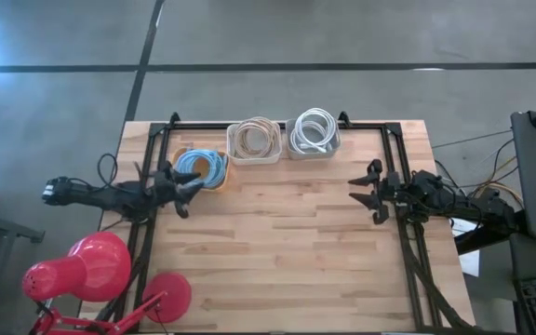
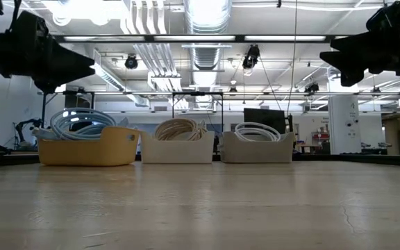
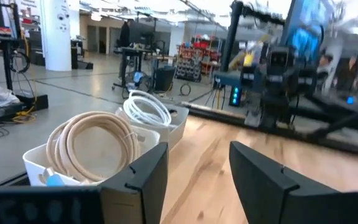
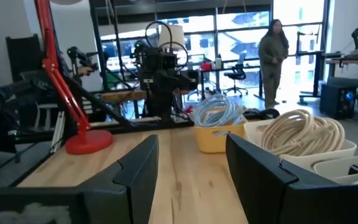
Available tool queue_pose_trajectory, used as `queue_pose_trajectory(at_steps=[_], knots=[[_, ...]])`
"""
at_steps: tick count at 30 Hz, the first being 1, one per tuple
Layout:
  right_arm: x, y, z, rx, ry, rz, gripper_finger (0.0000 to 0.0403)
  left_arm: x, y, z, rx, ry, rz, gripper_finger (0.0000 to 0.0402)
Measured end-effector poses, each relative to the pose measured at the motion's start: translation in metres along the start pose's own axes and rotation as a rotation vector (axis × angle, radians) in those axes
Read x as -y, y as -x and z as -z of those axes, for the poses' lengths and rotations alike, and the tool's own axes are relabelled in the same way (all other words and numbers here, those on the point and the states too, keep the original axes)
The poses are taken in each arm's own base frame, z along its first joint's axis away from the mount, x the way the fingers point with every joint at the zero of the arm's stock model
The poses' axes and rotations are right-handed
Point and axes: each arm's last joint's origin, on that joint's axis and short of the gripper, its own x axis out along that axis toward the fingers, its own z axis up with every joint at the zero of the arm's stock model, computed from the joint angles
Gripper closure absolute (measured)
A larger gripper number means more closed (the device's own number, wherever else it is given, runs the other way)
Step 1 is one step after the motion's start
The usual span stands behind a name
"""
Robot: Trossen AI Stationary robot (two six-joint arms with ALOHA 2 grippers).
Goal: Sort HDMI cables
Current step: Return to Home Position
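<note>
HDMI cables [image 1: 254, 138] sitting coiled in three bins along bench [image 1: 277, 251] far edge. Left gripper [image 1: 190, 194] hovering just beside yellow bin [image 2: 82, 151], nearer arm, jaws spread, holding nothing. Right gripper [image 1: 354, 189] hanging well apart from gray bin [image 2: 255, 149], jaws spread, seemingly empty.

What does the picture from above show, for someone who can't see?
Three bins line one edge of a wooden table: yellow bin with blue cables, white bin with tan cables, gray bin with white cables. The left claw is beside the yellow bin, the right claw opposite; both open, empty.
</note>
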Motion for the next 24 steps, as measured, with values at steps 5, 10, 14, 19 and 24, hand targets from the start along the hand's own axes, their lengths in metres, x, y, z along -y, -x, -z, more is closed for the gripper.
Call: queue_pose_trajectory(at_steps=[5, 10, 14, 19, 24], knots=[[0.0001, -0.0003, 0.0009, -0.010, -0.003, 0.001, 0.0220, -0.0005, 0.0001, 0.0053, -0.047, -0.088, -0.002, 0.0225], [0.0001, -0.0003, 0.0009, -0.010, -0.064, 0.001, 0.0220, -0.0005, 0.0000, 0.0061, -0.056, -0.107, -0.001, 0.0225], [0.0001, -0.0003, 0.0009, -0.010, -0.071, 0.000, 0.0220, -0.0006, 0.0000, 0.0062, -0.057, -0.108, -0.001, 0.0225], [0.0001, -0.0003, 0.0009, -0.010, -0.069, 0.000, 0.0220, -0.0006, 0.0000, 0.0067, -0.061, -0.110, -0.002, 0.0225], [0.0000, -0.0003, 0.0009, -0.010, -0.068, -0.001, 0.0220, -0.0006, 0.0000, 0.0071, -0.064, -0.112, -0.002, 0.0225]])
